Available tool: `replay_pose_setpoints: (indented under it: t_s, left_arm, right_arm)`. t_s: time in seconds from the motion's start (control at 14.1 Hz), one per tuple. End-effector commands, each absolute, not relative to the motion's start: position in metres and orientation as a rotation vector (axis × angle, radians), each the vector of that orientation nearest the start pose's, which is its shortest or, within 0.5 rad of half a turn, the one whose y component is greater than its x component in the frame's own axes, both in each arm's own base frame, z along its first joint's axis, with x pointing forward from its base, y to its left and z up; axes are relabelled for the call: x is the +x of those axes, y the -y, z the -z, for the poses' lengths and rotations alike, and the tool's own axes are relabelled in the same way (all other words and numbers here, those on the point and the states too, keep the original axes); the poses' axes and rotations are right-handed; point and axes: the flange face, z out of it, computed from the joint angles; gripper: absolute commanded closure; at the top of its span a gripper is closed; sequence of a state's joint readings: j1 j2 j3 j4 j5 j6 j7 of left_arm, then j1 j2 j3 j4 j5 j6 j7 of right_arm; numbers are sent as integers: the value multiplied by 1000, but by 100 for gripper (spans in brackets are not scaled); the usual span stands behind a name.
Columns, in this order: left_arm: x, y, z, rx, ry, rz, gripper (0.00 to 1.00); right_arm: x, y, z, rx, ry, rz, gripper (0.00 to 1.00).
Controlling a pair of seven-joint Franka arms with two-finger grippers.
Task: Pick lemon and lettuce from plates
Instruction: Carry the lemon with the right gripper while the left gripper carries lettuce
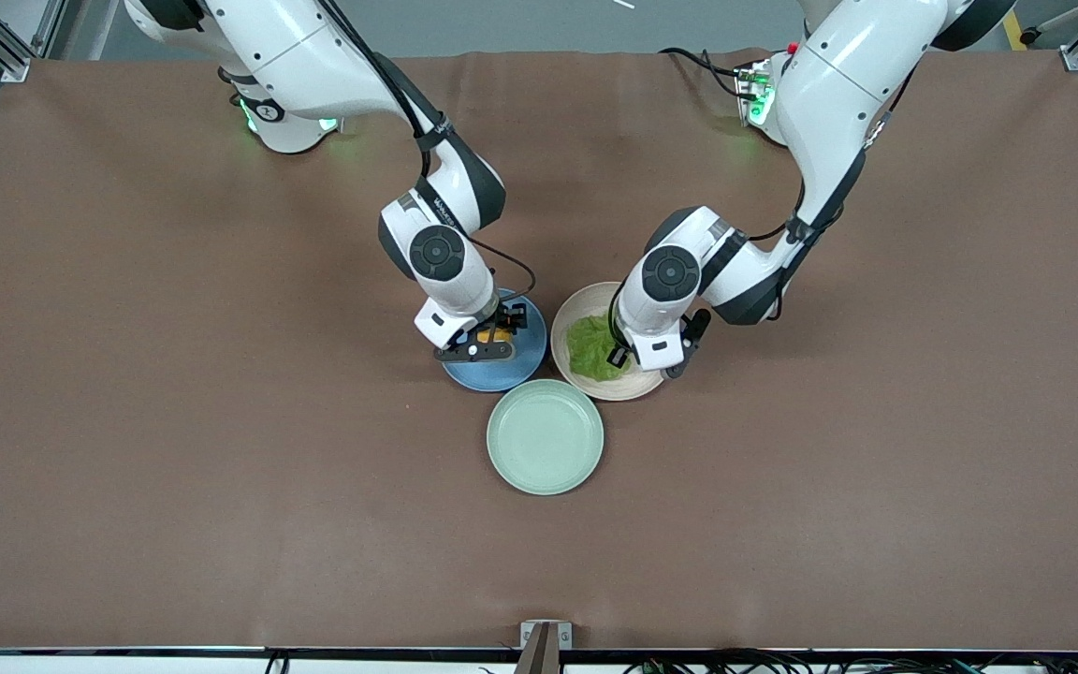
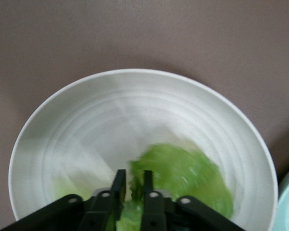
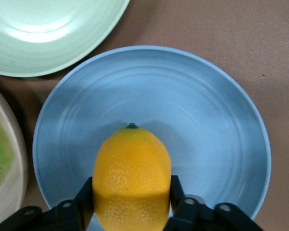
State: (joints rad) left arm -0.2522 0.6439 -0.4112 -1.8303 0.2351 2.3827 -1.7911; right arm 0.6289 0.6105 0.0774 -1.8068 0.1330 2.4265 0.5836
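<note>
Right wrist view: right gripper (image 3: 131, 202) pinches the lemon (image 3: 132, 175) over the blue plate (image 3: 207, 120); left wrist view: left gripper (image 2: 131, 192) nips the lettuce (image 2: 183, 178) in the cream plate (image 2: 86, 125).

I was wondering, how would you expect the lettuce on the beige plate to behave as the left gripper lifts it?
The lettuce looks thin and crinkled, so it will probably flop and hang limp from the left gripper, whose fingers are nearly shut on it. It is likely very light, and its ragged edges may tear if pinched hard. It should not roll on the beige plate.
</note>
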Motion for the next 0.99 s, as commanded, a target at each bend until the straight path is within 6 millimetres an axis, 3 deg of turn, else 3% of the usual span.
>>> replay_pose_setpoints:
  t_s: [0.0,0.14,0.28,0.35,0.5,0.57,0.71,0.78,0.92]
  left_arm:
    - [530,374,-227,-2766,1530,-31,100]
    - [543,366,-260,-2792,1542,33,100]
    - [561,343,-288,-2780,1512,62,100]
    - [568,328,-299,-2778,1473,71,100]
    - [588,277,-314,-2754,1459,80,100]
    - [599,249,-321,-2754,1456,90,100]
    - [616,192,-320,-2742,1457,77,100]
    - [621,166,-315,-2740,1441,62,100]
    - [624,119,-299,-2727,1426,18,100]
  right_arm:
    - [494,-425,-206,-3025,0,-104,73]
    - [497,-424,-217,-3022,11,-98,83]
    - [504,-411,-252,-3032,3,-119,83]
    - [510,-396,-277,-3057,-10,-166,83]
    - [525,-351,-328,-3088,-17,-194,83]
    - [535,-319,-351,-3102,9,-220,82]
    - [557,-246,-379,-3096,49,-270,82]
    - [566,-205,-387,-3089,74,-291,82]
    - [582,-119,-382,-3093,89,-304,79]
